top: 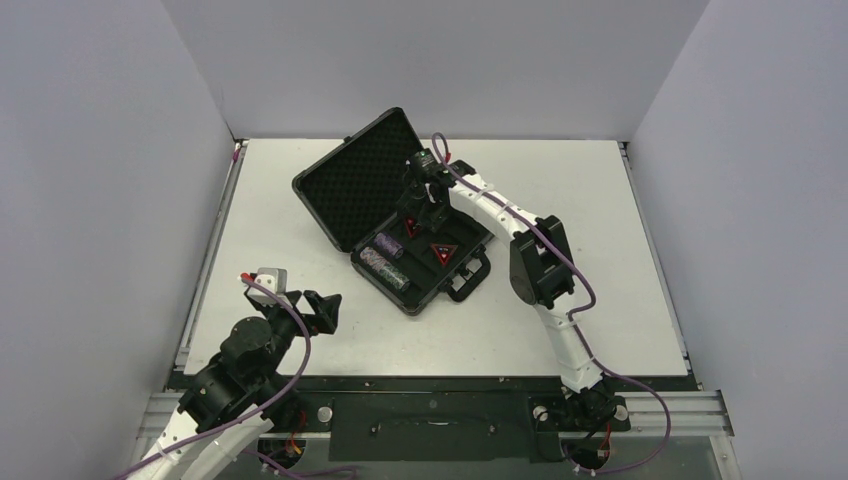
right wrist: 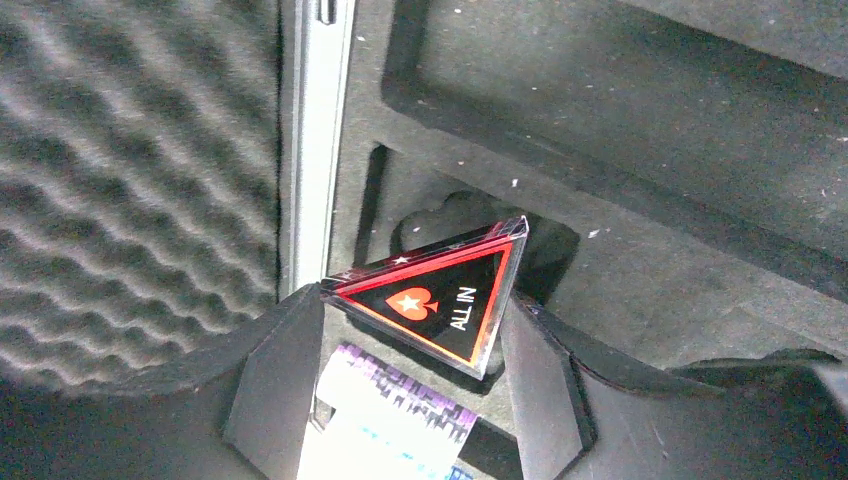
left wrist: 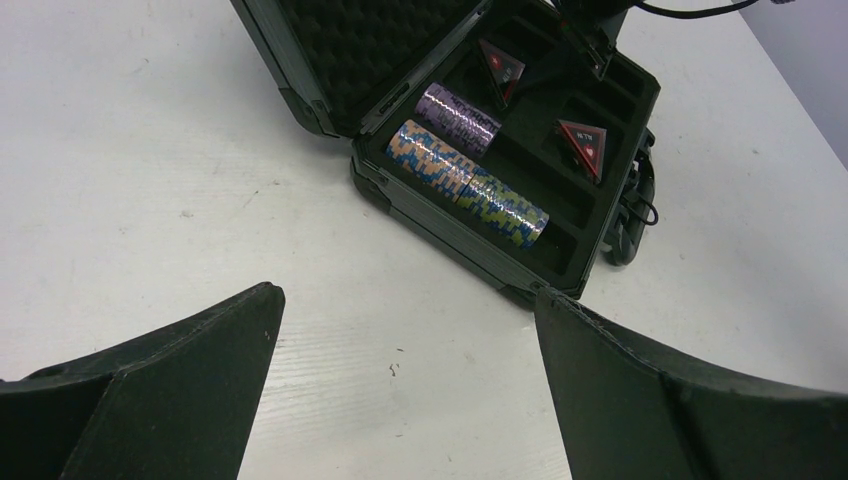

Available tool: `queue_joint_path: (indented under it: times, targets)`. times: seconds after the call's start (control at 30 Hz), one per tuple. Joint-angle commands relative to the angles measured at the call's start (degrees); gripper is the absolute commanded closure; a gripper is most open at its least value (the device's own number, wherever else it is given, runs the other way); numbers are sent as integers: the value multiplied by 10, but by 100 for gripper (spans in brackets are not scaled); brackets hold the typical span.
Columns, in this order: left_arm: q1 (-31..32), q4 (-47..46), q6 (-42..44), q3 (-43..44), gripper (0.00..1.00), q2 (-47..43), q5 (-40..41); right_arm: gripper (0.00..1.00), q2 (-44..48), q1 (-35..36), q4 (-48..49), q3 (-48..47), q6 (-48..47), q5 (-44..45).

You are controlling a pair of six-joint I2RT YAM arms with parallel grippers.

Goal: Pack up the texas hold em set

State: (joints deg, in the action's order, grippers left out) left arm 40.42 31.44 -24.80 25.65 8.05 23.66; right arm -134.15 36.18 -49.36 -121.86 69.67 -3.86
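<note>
White counter (top: pixel 600 200), grey walls; the open black briefcase (top: pixel 340 190) sits near its far edge, left of centre. The right pincer (right wrist: pixel 410 340) is clenched on the "ALL IN" token (right wrist: pixel 440 300) above a foam recess (right wrist: pixel 440 215) beside the hinge. Lower it level and square to the recess before letting go. The left pincer (left wrist: pixel 405 293) hangs released by the near-left corner.

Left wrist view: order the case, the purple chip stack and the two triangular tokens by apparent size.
Largest to smallest:
1. case
2. purple chip stack
3. near token and far token: they look alike, so unranked.
</note>
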Motion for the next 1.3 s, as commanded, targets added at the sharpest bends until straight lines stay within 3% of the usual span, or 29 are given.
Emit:
queue_joint_path:
  times: [0.0, 0.13, 0.4, 0.6, 1.0, 1.27]
  targets:
    - [3, -25, -1, 2, 4, 4, 10, 100, 17, -1, -9, 19, 16, 12]
    - [2, -25, -2, 2, 4, 3, 13, 100, 16, -1, -28, 18, 14, 10]
    - [2, -24, -1, 3, 4, 1, 14, 82, 32, 1, -68, 24, 3, 29]
    - [2, -25, 1, 3, 4, -4, 11, 58, 49, 5, -83, 27, 1, 36]
    - [3, -29, 9, 2, 4, -11, -7, 42, 104, 14, -104, 58, 8, 68]
    - [3, -32, 14, 1, 4, -13, -22, 36, 124, 22, -65, 96, 14, 58]
